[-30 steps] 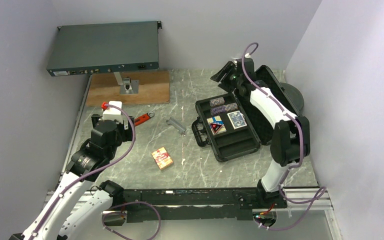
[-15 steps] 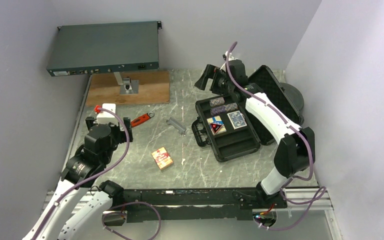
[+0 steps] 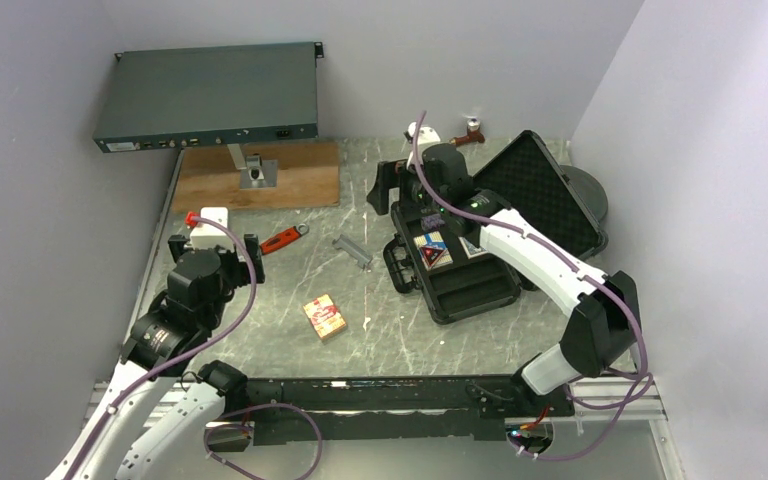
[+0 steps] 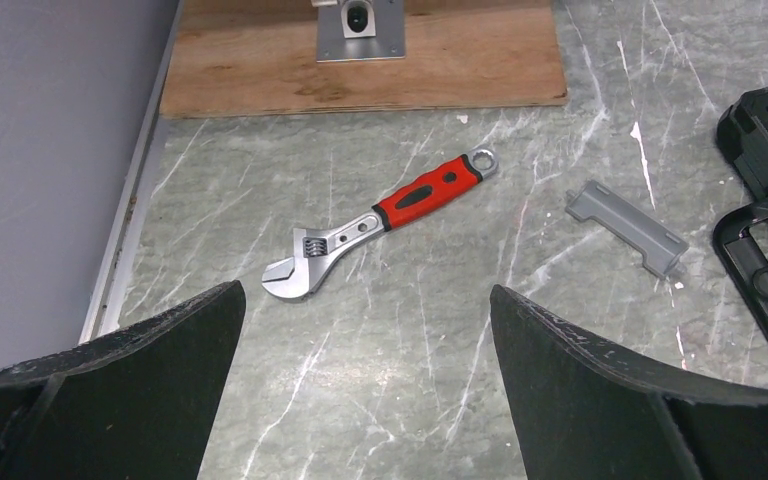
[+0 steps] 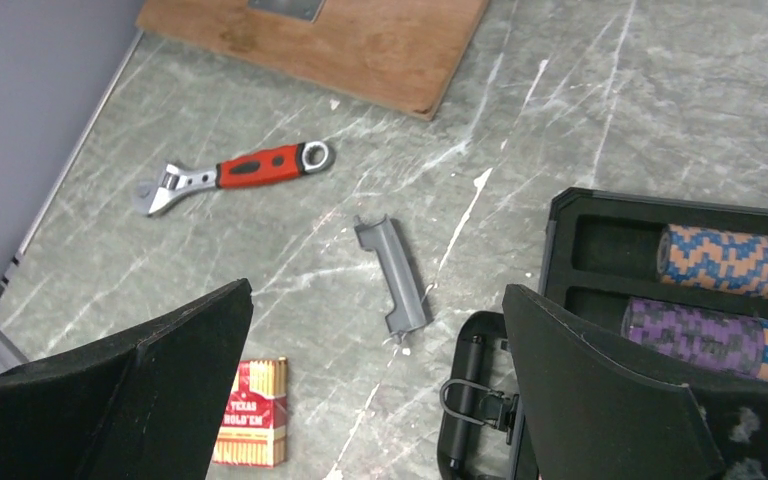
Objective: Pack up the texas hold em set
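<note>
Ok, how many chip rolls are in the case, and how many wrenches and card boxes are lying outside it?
Chip rolls in the case: 3
Wrenches: 1
Card boxes outside it: 1
Total: 5

Case (image 3: 470, 290) black, chip rolls (image 5: 728, 258) checked orange-blue and purple (wrench (image 4: 385, 225) handle red)

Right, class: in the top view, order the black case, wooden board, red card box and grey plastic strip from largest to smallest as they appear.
1. black case, lid open
2. wooden board
3. red card box
4. grey plastic strip, roughly as long as the box but far thinner
</note>
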Action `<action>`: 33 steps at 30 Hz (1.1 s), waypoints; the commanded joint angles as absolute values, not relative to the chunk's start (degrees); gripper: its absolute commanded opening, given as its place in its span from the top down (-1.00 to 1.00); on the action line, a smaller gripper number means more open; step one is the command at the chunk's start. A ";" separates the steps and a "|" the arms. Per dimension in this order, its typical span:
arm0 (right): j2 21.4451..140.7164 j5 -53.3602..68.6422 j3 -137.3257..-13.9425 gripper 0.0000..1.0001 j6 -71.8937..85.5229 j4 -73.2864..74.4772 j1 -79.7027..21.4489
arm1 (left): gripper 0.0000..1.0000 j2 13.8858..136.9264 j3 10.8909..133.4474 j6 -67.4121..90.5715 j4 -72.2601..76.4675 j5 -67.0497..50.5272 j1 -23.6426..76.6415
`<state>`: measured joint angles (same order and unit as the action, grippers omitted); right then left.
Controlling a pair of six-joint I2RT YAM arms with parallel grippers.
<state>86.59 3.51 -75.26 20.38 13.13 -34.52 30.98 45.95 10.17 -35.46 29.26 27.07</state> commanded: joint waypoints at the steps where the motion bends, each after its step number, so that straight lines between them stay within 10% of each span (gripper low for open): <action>1: 86.60 2.33 -77.62 -1.00 16.17 12.76 -36.98 | -0.99 30.44 46.24 10.51 -35.38 30.58 26.76; 33: 103.62 -4.40 -84.68 -0.99 24.07 27.36 -60.33 | -0.98 30.04 45.97 10.39 -35.64 32.74 26.81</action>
